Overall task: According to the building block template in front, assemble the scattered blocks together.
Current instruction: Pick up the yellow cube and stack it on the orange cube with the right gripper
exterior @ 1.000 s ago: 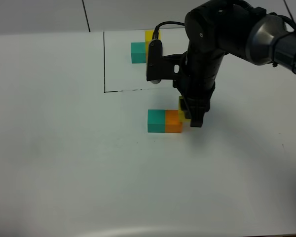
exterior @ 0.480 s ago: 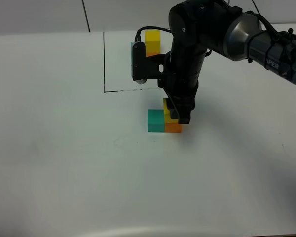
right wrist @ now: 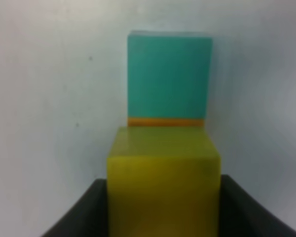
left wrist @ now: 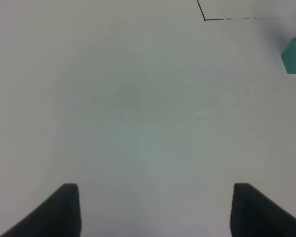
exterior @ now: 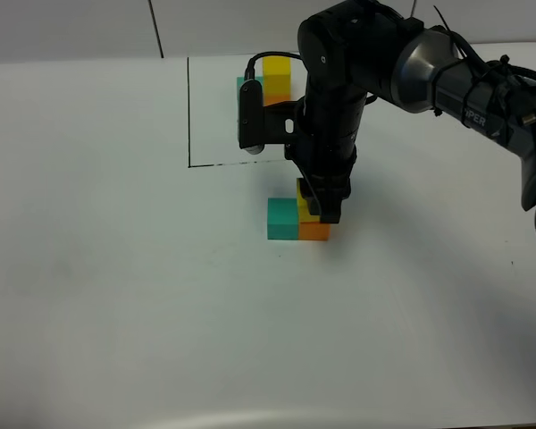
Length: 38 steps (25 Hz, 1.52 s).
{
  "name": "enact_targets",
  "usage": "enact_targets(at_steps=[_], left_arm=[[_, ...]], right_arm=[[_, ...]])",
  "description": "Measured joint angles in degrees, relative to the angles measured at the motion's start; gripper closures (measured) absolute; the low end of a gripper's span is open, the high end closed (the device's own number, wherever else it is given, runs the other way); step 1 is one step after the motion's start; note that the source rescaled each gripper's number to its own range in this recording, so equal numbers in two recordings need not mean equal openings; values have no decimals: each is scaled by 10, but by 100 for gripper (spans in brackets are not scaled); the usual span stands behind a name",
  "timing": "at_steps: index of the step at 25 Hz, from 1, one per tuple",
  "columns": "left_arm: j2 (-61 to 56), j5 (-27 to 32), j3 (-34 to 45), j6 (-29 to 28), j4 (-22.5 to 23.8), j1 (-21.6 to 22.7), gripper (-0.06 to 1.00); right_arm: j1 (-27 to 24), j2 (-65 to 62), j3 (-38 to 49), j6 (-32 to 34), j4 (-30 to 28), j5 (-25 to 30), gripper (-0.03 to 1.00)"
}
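Note:
The building block template stands at the back inside a thin black outline (exterior: pixel 189 116): a teal cube (exterior: pixel 247 88) with a yellow cube (exterior: pixel 277 70) stacked beside it, its orange cube mostly hidden by my right arm. Of the scattered blocks, the teal cube (exterior: pixel 282 219) (right wrist: pixel 168 74) sits joined to the orange cube (exterior: pixel 315 231) (right wrist: pixel 165 121). My right gripper (exterior: pixel 322 207) (right wrist: pixel 163 207) is shut on the yellow cube (exterior: pixel 305 202) (right wrist: pixel 163 187), directly over the orange one; I cannot tell if they touch. My left gripper (left wrist: pixel 160 212) is open and empty over bare table.
The white table (exterior: pixel 116 268) is wide and flat. The left wrist view shows the outline's corner (left wrist: pixel 204 19) and the loose teal cube (left wrist: pixel 295 55) at its edge. The right arm (exterior: pixel 339 107) hangs over the outline's front line.
My right gripper has carried the yellow cube leftward from beside the orange cube to directly over it. The teal and orange cubes have not moved.

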Motion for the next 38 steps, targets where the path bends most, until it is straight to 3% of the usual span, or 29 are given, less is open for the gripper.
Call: enact_targets(at_steps=[38], left_arm=[[0, 0, 0, 0, 0, 0, 55]], right_arm=[[-22, 17, 0, 30, 28, -14, 95]])
